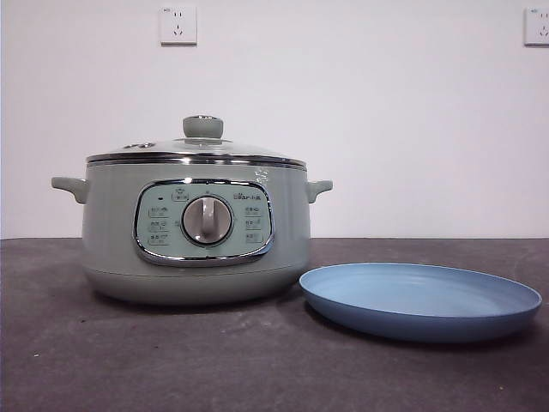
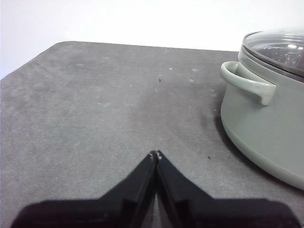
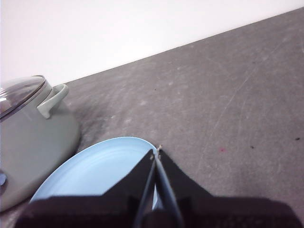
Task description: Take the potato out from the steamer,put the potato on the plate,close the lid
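Nearest the front camera lay the dark grey worktop (image 1: 171, 360), and on it the plate (image 1: 420, 300), pale blue and bare, just beside the steamer (image 1: 193, 232). Behind the plate's near rim the steamer stood upright, its dial facing forward and the lid (image 1: 197, 146) seated on its rim, knob on top. No potato showed in any view; the glass was too hazy to tell what sat inside. Neither arm appeared in the front view. From the wrist cameras, the left claw (image 2: 156, 154) hung with its jaws pressed together over bare worktop, well apart from the steamer's side handle. The right claw (image 3: 156, 152), jaws likewise together, hovered short of the plate's edge, with the steamer farther off. Two wall sockets (image 1: 178, 24) sat high on the white wall behind.
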Robot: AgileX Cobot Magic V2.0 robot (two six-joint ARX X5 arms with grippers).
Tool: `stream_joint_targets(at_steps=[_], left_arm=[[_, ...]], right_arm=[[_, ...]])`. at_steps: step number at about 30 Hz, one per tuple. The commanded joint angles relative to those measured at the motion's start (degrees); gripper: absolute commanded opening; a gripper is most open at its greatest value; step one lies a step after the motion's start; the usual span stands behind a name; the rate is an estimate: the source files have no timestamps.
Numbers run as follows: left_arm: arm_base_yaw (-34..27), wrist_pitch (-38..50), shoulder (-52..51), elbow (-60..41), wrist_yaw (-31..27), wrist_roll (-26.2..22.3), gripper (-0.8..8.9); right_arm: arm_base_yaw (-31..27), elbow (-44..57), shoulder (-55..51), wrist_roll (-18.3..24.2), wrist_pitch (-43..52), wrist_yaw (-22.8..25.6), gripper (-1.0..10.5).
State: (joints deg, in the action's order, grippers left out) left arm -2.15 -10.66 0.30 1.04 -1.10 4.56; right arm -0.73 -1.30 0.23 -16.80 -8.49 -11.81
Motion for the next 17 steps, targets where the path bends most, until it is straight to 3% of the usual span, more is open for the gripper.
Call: stream_joint_targets(at_steps=[1, 4, 9, 17], left_arm=[[-0.15, 1.49, -0.07, -0.90, 0.13, 1.79, -0.04], [-0.15, 2.60, -0.07, -0.48, 0.50, 6.58, -0.09], [-0.15, 1.44, -0.07, 2.60, 6.40, 12.39, -0.08], [-0.15, -6.14, 3.63, 12.02, 13.07, 14.86, -0.08]], right_arm=[[0.04, 0.68, -0.13, -2.99, 0.76, -0.09, 0.0], [0.04, 0.02, -0.13, -4.63, 0.70, -0.22, -0.1], [0.07, -2.91, 0.37, -8.52, 0.68, -0.28, -0.1], [0.13, -11.89, 7.10, -8.81, 0.22, -3.63, -0.1]])
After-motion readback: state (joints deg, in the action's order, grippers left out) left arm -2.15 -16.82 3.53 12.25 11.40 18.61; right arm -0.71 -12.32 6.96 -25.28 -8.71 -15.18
